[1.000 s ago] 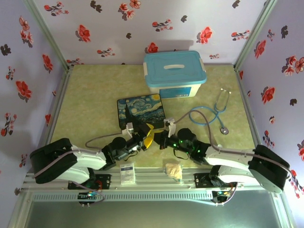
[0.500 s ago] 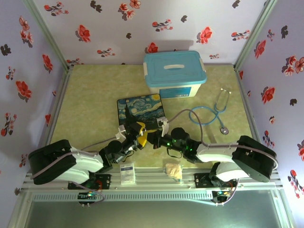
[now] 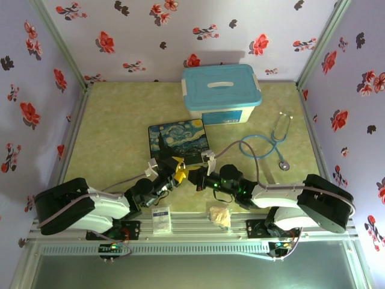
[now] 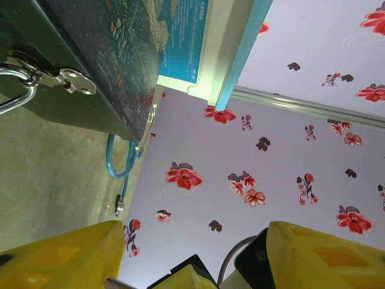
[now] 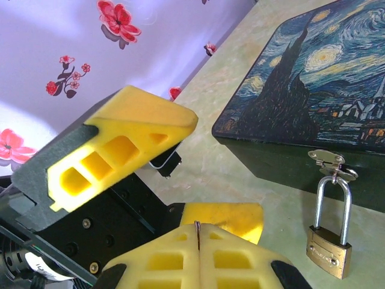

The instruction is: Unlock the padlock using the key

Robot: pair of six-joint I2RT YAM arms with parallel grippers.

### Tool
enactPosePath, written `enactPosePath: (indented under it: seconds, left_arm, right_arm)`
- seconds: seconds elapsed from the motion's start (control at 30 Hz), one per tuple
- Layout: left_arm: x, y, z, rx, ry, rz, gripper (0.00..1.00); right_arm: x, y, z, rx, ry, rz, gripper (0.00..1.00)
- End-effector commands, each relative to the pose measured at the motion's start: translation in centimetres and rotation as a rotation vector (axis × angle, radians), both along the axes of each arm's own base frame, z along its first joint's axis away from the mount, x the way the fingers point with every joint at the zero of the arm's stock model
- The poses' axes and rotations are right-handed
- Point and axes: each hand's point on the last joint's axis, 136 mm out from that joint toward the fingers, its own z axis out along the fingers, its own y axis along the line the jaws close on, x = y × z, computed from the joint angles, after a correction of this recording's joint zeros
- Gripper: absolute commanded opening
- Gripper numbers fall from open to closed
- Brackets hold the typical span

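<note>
My left claw point(image 4: 192, 229) has half-narrowed yet stays spread beside my right claw point(image 5: 197, 232), pinching what looks like the key point(image 5: 197, 225), while the padlock point(image 5: 328, 250) hangs untouched from the hasp point(image 5: 328, 159) of the box point(image 5: 313, 72), so unlocking remains ahead.

Robot lab test booth, dressed to look homely

Two robot arms point(image 3: 289, 195) are bolted to an aluminium rail point(image 3: 192, 232) at 6 o'clock of a green tabletop point(image 3: 114, 126). Flower-printed panels point(image 3: 150, 36) in metal framing close it off at 9, 12 and 3 o'clock. Unrelated props lie about, such as a plastic tub point(image 3: 221, 93) at 12 and a stethoscope point(image 3: 274, 141) at 2 o'clock.
</note>
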Motion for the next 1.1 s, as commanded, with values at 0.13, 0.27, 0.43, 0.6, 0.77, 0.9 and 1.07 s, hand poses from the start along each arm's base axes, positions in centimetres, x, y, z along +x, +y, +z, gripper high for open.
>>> enactPosePath:
  seconds: [0.13, 0.27, 0.43, 0.6, 0.77, 0.9, 1.07]
  left_arm:
    - [0.2, 0.3, -0.4, 0.008, -0.006, 0.019, 0.51]
    - [0.2, 0.4, -1.0, 0.028, 0.003, 0.018, 0.43]
    - [0.2, 0.5, -1.5, 0.039, 0.01, 0.019, 0.31]
    - [0.2, 0.8, -2.0, 0.056, 0.013, 0.015, 0.2]
    - [0.1, 0.5, -2.5, 0.068, 0.024, -0.005, 0.0]
    - [0.3, 0.4, -1.9, 0.087, -0.017, -0.012, 0.0]
    - [0.8, -0.6, -0.3, 0.206, -0.14, -0.07, 0.0]
  right_arm:
    - [0.0, -0.2, 0.7, 0.01, -0.017, -0.009, 0.0]
    - [0.0, -0.2, 0.5, 0.002, -0.019, -0.011, 0.0]
    - [0.0, -0.4, 0.3, -0.006, -0.017, -0.019, 0.0]
    - [0.2, -0.6, 0.1, -0.009, -0.02, -0.032, 0.0]
    - [0.2, -0.6, -0.1, -0.019, -0.021, -0.033, 0.0]
    - [0.3, -1.0, -0.1, -0.018, -0.019, -0.042, 0.09]
    - [1.2, -3.6, 0.6, -0.001, 0.009, -0.103, 0.87]
